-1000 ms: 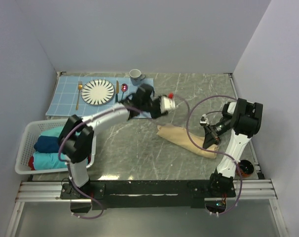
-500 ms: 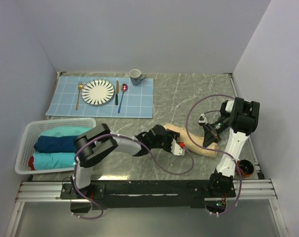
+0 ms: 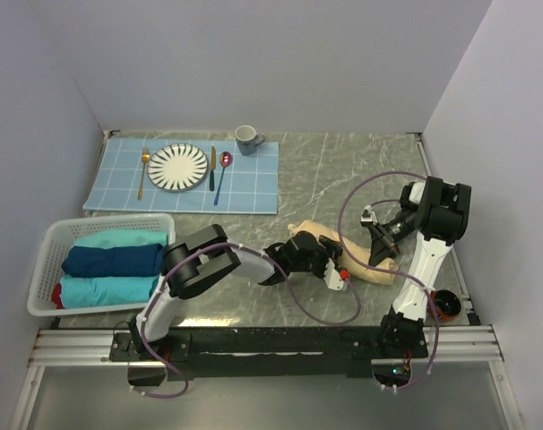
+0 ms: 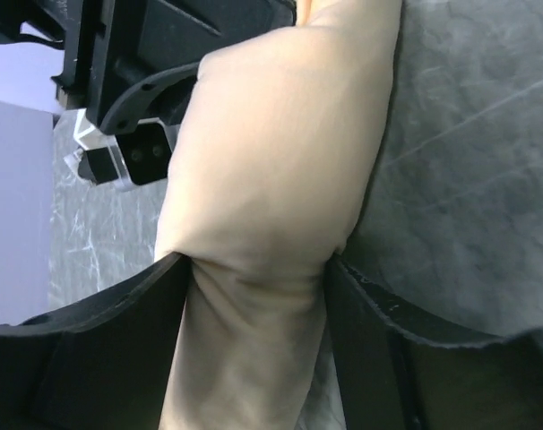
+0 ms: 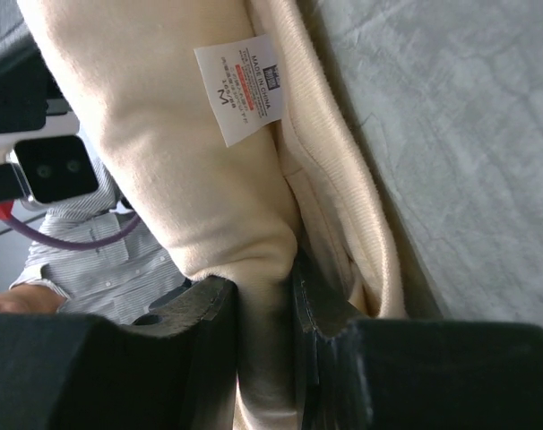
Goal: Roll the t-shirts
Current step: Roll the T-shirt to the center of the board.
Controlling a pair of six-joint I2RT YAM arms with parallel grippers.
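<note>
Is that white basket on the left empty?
No, the white basket holds folded t-shirts stacked in it, teal ones and a navy one, plainly seen in the overhead view.

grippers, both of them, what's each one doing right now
Left gripper: fingers on both sides of the rolled pale tan cloth t-shirt; a firm grip cannot be told.
Right gripper: shut on the t-shirt's neck end.

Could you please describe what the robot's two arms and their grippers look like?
Both arms have white links joined by chunky black joints. The left arm and right arm each trail a looping purple cable. The left gripper has a black body with a white camera mount and a red cable plug; fingers are black.
</note>
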